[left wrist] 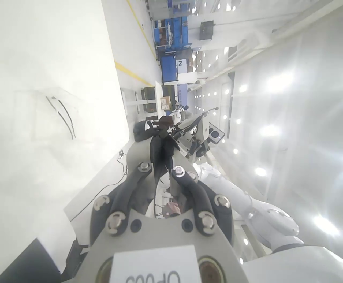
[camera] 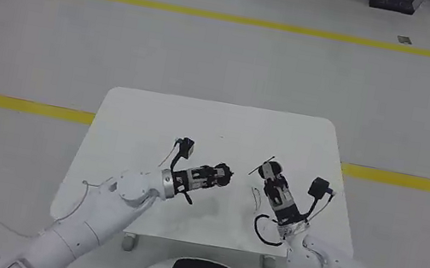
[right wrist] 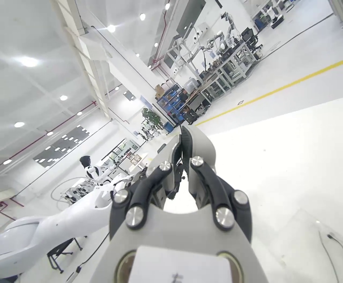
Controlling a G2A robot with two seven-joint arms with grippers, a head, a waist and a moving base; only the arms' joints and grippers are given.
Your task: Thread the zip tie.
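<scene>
Top view: zip tie [camera: 263, 167] diagonal

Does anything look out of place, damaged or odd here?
Nothing stands out. The left claw and right claw hang over the white table, and thin dark zip ties lie on it.

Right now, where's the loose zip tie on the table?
In the top view, the zip tie lies on the table between the two grippers, closer to the right gripper.
</scene>
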